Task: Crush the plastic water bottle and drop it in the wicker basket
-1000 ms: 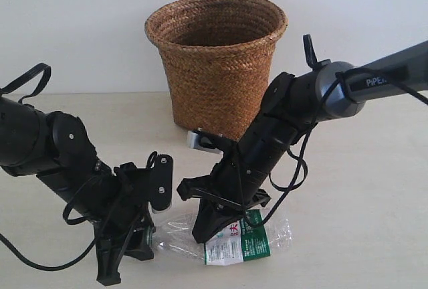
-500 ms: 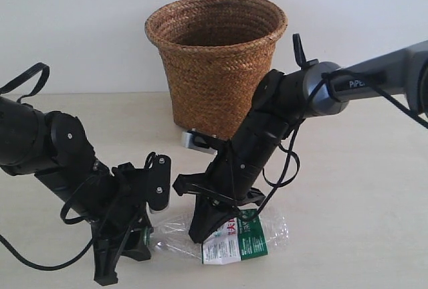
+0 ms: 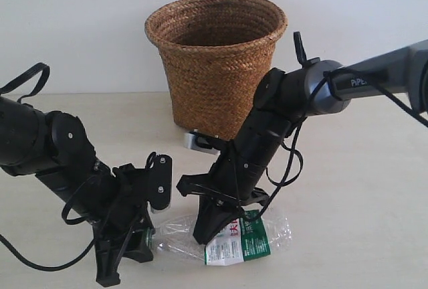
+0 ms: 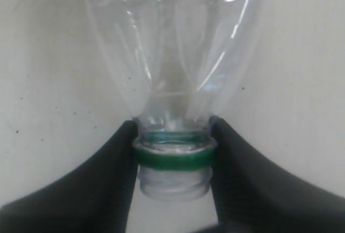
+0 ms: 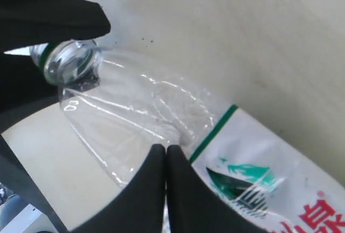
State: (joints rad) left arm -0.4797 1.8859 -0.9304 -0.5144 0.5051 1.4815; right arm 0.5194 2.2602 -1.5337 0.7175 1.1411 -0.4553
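The pale flat surface (image 3: pixel 374 188) carries the brown woven wicker basket (image 3: pixel 217 61), which stands upright at the back near the wall. In front of it and apart from it, the clear, crumpled plastic water bottle (image 3: pixel 177 239) with its green-and-white label (image 3: pixel 244 243) lies on its side on the surface. My right tool (image 5: pixel 165 155) has its fingers pressed together, the tips bearing on the bottle's clear wall just beside the label. My left tool (image 4: pixel 173 155) pinches the bottle's neck at its green ring (image 4: pixel 173 161).

Crumpled plastic water bottle (image 5: pixel 129 109) on table (image 5: pixel 242 39), right claw (image 5: pixel 165 151) pinched shut on its clear body, beside green-and-white label (image 5: pixel 253 173)
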